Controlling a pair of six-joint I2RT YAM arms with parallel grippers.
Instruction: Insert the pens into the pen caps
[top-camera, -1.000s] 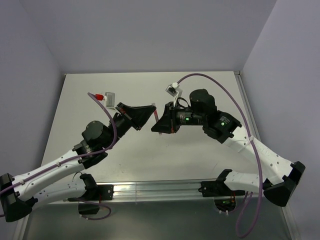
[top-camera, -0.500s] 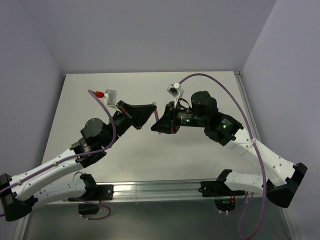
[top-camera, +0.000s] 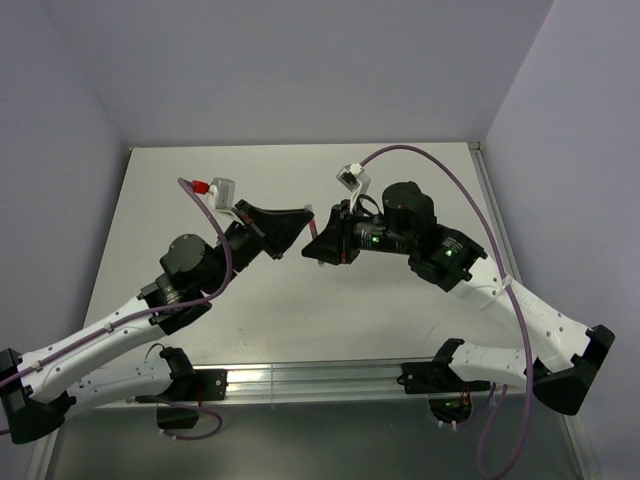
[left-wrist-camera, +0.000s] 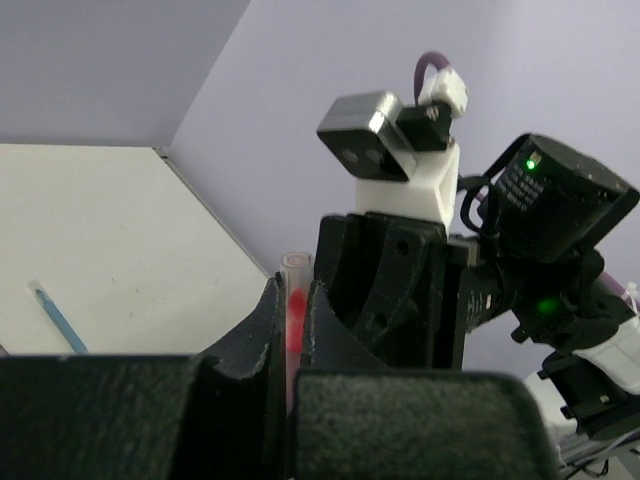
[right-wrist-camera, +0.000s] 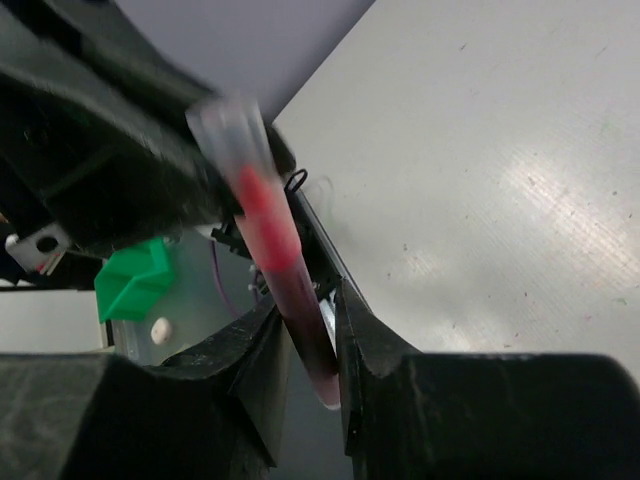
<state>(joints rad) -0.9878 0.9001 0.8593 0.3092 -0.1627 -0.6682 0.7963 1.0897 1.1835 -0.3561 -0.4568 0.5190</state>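
As arms (top-camera: 120, 325) meet, left gripper (left-wrist-camera: 290, 295) clamping red pen (right-wrist-camera: 268, 235), right gripper (right-wrist-camera: 310, 335) astride (grip unclear).

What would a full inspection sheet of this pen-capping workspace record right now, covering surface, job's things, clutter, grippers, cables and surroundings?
Surface: off-white table, faint marks.
Job's things: red pen raised above the table between the two grippers; blue pen lying flat on the table; the third pen and the caps not seen.
Clutter: a green object and a small whitish thing beyond the table's edge.
Grippers: left gripper shut on the red pen; right gripper has a finger on each side of the pen's other end, grip unclear.
Cables: purple cables, one looping over each arm, clear of the pen.
Surroundings: pale lilac walls on three sides; metal rail at the near edge.
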